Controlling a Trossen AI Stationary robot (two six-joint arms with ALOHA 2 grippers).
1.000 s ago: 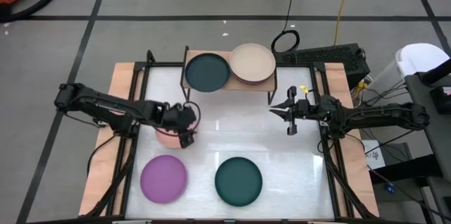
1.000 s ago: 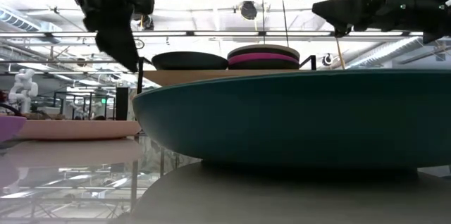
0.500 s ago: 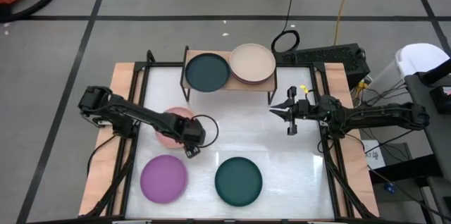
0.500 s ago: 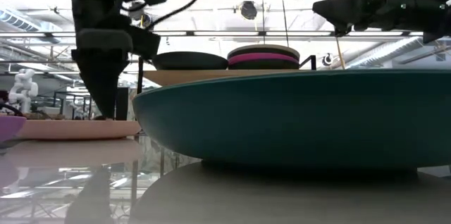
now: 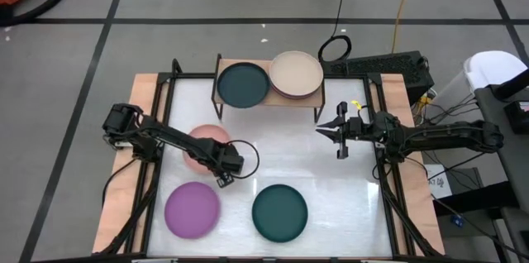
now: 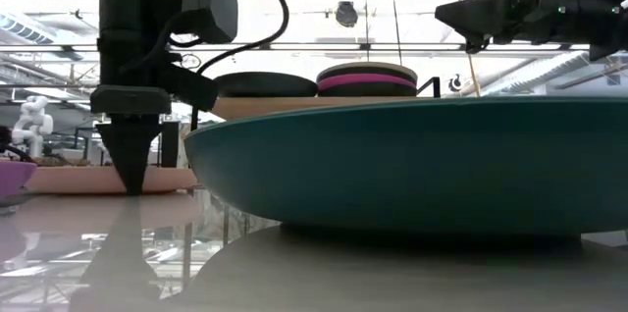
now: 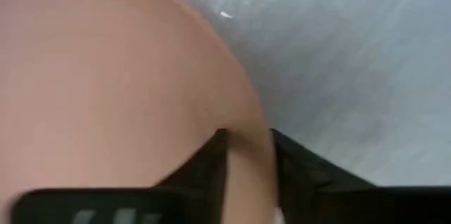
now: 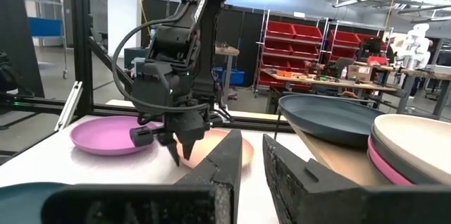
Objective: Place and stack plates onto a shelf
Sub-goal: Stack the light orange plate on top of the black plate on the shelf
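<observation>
A salmon pink plate (image 5: pixel 198 141) lies flat on the table's left half, and my left gripper (image 5: pixel 224 177) has come down on its near right rim and is closing on it. A purple plate (image 5: pixel 192 210) and a dark teal plate (image 5: pixel 279 212) lie flat near the front edge. On the shelf (image 5: pixel 269 102) at the back rest a dark teal plate (image 5: pixel 243 84) and a beige plate (image 5: pixel 296 73) stacked on a magenta one. My right gripper (image 5: pixel 337 136) hangs above the table near the shelf's right end, slightly open, with nothing between its fingers. My left gripper is closing on the salmon plate's rim (image 7: pixel 250 139) on its near right side, with one finger (image 7: pixel 211 164) over the plate's upper face and the other outside the edge. The fingers point down from above. The plate lies flat on the table.
The white tabletop has bare room between the salmon plate and my right gripper and in front of the shelf. Black frame rails (image 5: pixel 162 122) run along the table's left and right sides. Cables and a black box (image 5: pixel 388 66) lie behind the shelf at the right.
My left gripper has moved a little toward the table's near edge, has come down to the salmon plate's near right rim, and is closing on it. The plate has stayed where it was.
</observation>
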